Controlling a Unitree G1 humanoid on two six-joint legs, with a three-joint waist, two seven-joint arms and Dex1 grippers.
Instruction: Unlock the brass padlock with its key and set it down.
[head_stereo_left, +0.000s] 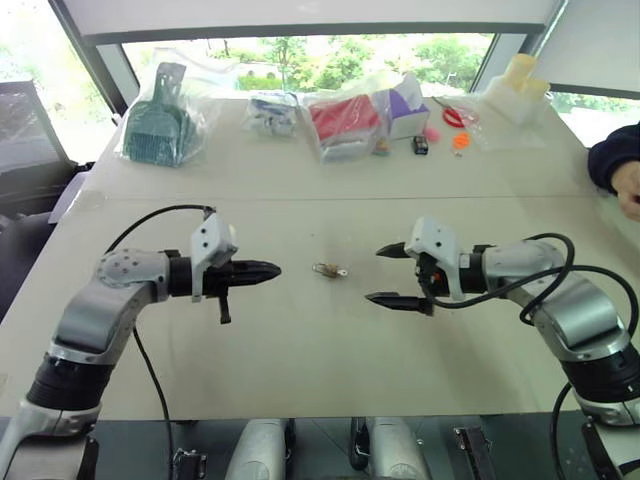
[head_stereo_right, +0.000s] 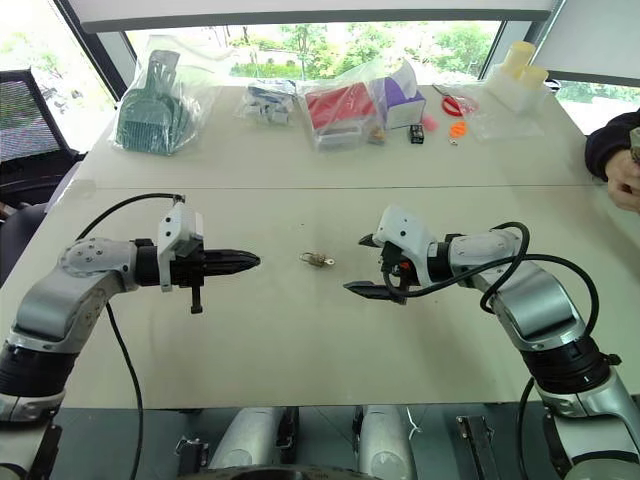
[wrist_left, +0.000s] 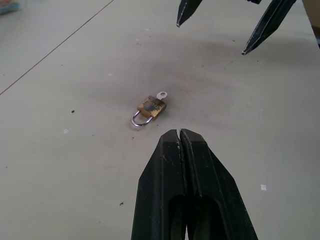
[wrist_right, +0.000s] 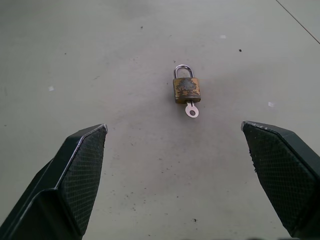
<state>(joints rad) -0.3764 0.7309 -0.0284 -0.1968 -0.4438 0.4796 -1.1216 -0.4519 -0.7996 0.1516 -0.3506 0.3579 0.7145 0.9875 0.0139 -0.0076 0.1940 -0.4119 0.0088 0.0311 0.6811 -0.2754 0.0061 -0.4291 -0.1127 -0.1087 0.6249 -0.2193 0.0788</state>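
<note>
Brass padlock lying flat on the table between our two grippers, key in its keyhole.

We see a small, boxy, tarnished brass body with dark blotches, a curved silvery shackle seated at one end and a thin silvery key with a round head at the other. It rests on the smooth, pale, speckled tabletop. Our left gripper has its tapered black fingers pressed together, empty, pointing at the lock from near. Our right gripper stands spread wide, its cross-hatched pads facing inward, holding nothing.
</note>
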